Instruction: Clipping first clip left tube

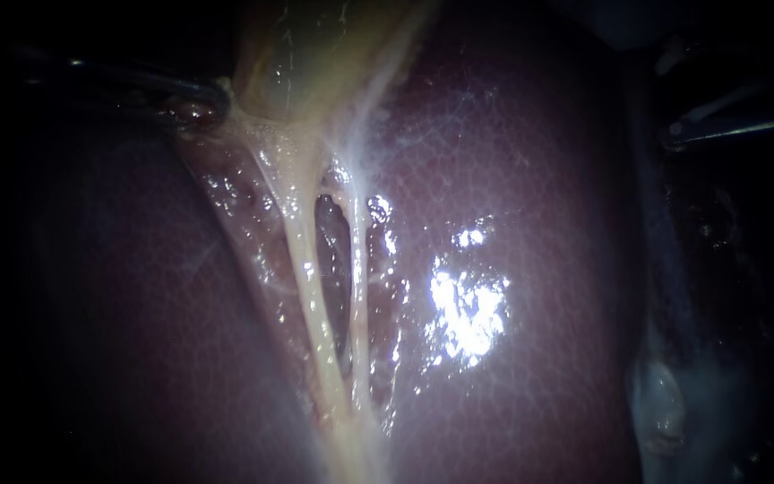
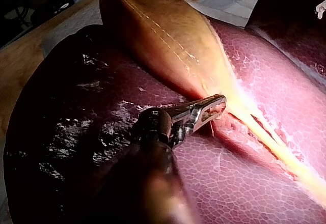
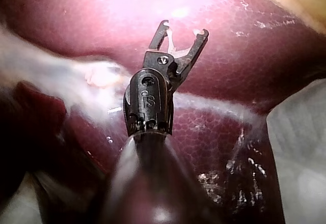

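Liver [image 1: 539, 224] fills your view, the gallbladder [image 1: 315, 63] held taut above it by your left instrument [image 2: 216, 105], jaws clamped on its neck. Your right instrument [image 3: 183, 30] hangs over liver, jaws apart, well away from the tubes. The left tube [image 1: 311, 296] lies bare: no clip yet, so approach and clipping remain.

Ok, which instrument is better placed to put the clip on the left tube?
Right, probably. The right instrument is free, jaws open, though away from the left tube. The left instrument is shut on the gallbladder, so it is occupied.
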Controlling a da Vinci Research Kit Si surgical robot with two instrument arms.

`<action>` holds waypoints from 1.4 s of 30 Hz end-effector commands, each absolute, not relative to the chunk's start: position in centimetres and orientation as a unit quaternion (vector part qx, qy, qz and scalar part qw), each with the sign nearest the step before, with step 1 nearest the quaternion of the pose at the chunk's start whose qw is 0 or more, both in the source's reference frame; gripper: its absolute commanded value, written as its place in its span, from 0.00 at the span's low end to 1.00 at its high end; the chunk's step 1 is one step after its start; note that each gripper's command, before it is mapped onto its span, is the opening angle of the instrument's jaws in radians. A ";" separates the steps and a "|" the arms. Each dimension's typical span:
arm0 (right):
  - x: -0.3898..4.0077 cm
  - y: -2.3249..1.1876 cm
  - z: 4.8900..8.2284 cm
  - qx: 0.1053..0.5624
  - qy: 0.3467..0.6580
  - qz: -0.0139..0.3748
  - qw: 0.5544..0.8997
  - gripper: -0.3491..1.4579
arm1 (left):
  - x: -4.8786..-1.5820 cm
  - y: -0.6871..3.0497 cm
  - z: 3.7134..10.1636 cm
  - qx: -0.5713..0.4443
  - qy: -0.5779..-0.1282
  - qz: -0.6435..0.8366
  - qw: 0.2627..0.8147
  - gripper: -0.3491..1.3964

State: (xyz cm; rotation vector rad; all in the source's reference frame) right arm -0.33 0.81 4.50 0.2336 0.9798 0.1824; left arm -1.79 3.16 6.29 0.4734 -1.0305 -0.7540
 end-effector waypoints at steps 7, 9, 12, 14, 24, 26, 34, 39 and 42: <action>-0.33 0.80 4.49 0.112 0.469 0.087 0.872 0.47 | -1.79 3.16 6.29 0.219 -0.476 -0.348 0.777 0.00; -0.32 0.80 4.49 0.112 0.468 0.090 0.872 0.47 | -1.78 3.16 6.29 0.219 -0.476 -0.348 0.777 0.00; -0.27 0.77 4.48 0.118 0.471 0.091 0.869 0.47 | -1.78 3.16 6.29 0.219 -0.476 -0.348 0.777 0.00; -0.22 0.73 4.49 0.123 0.474 0.093 0.867 0.47 | -1.78 3.16 6.29 0.219 -0.476 -0.348 0.777 0.00; 0.13 0.42 4.57 0.148 0.490 0.098 0.853 0.47 | -1.78 3.16 6.29 0.219 -0.476 -0.348 0.777 0.00; 0.19 0.36 4.58 0.155 0.492 0.102 0.850 0.47 | -1.78 3.16 6.29 0.219 -0.476 -0.348 0.777 0.00; 0.44 0.15 4.63 0.185 0.500 0.120 0.838 0.47 | -1.78 3.16 6.29 0.219 -0.476 -0.348 0.777 0.00; 0.62 0.02 4.68 0.196 0.502 0.127 0.833 0.47 | -1.78 3.16 6.29 0.219 -0.476 -0.348 0.777 0.00; 0.73 -0.06 4.71 0.206 0.504 0.131 0.829 0.47 | -1.78 3.16 6.29 0.219 -0.476 -0.348 0.777 0.00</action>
